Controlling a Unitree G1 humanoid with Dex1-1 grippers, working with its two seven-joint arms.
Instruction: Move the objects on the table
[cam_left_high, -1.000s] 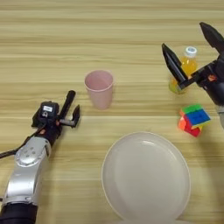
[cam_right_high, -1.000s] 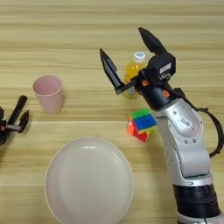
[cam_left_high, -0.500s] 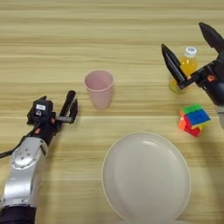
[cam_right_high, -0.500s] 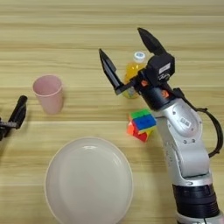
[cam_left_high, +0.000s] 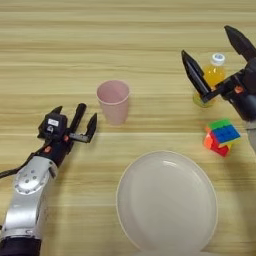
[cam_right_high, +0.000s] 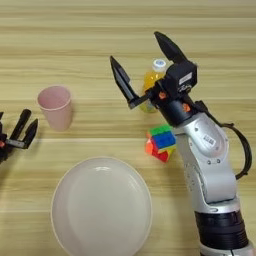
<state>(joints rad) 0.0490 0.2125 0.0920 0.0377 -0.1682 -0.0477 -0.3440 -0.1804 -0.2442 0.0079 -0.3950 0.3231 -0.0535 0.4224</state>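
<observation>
Right hand (cam_right_high: 142, 70) spread wide, held higher than orange bottle (cam_right_high: 150, 85), likely readying grasp. Left hand (cam_left_high: 82, 125) open, empty, at 9 o'clock of pink cup (cam_left_high: 113, 101). Plate (cam_left_high: 167, 202) at desk's 6 o'clock.

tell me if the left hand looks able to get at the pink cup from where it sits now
Probably yes. The left hand sits open on the table just left of the pink cup, fingers pointing toward it, with only bare wood between them. The plate lies nearer the robot, out of that path.
</observation>
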